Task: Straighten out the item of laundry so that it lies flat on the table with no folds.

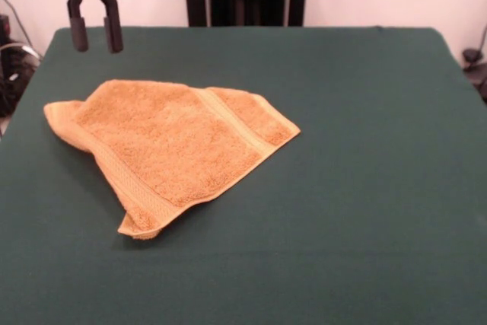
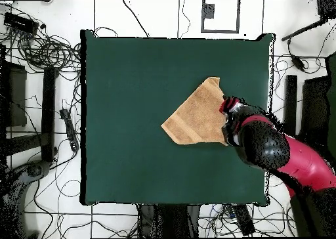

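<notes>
The item of laundry, a golden-orange terry towel, lies crumpled left of the middle of the green table. One part is folded over along a diagonal border band, and its near corner is curled under. My gripper hangs above the towel's left edge. It is open, with nothing between its black fingers. In the overhead view the towel shows as a slanted shape right of the table's centre. The red and black arm covers the towel's right edge.
The cloth-covered table reaches far beyond the towel on every side. Cables and black stands lie on the floor around the table's edges.
</notes>
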You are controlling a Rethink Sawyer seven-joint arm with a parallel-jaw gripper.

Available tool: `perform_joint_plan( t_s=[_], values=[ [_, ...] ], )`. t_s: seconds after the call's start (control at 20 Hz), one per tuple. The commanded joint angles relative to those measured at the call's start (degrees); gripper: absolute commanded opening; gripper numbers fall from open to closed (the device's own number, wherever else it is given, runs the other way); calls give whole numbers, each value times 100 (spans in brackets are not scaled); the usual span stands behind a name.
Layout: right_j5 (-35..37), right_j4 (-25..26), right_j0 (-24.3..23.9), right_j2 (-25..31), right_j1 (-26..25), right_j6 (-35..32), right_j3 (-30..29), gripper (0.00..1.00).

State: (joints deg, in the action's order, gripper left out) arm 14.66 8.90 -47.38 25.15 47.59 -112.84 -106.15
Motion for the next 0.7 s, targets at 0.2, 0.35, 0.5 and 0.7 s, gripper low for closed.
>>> perform_joint_plan(
  t_s=[0.2,0.35,0.5,0.7],
  values=[
    [-307,-362,212,436,-261,-857,-226,100],
    [-428,-445,246,449,-215,-996,-319,100],
    [-591,-533,296,435,-178,-1148,-419,100],
    [-915,-567,393,354,-123,-1238,-443,100]
  ],
)
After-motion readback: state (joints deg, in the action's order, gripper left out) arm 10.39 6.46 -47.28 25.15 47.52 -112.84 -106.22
